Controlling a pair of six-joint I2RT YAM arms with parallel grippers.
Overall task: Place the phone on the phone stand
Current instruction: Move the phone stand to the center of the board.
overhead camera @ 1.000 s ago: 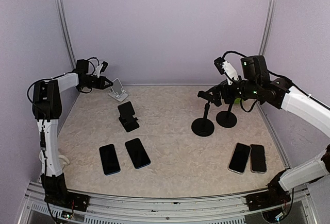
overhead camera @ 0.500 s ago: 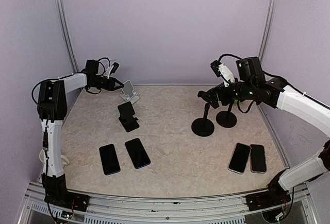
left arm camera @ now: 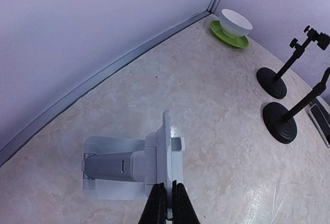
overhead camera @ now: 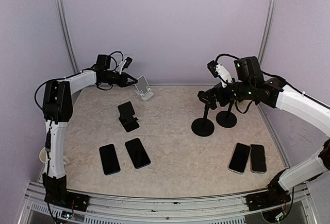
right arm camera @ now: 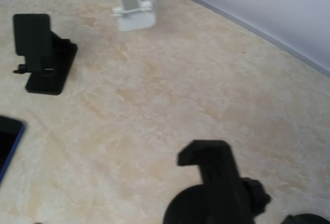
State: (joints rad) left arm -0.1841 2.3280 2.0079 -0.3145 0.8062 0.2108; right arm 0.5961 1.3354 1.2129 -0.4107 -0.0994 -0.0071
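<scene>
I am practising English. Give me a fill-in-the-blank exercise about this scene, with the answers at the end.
1. Flat on the table lie ____ phones.
2. The jaws of the left gripper are shut on the ____ stand.
3. The white bowl sits on a ____ saucer.
Missing words: four; white; green.

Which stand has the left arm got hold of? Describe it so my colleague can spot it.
Look along the back wall, left of centre. There the left hand pinches the upright plate of a white stand. It is the only white one: the folding stand in front and the two pole stands on round bases are black.
</scene>
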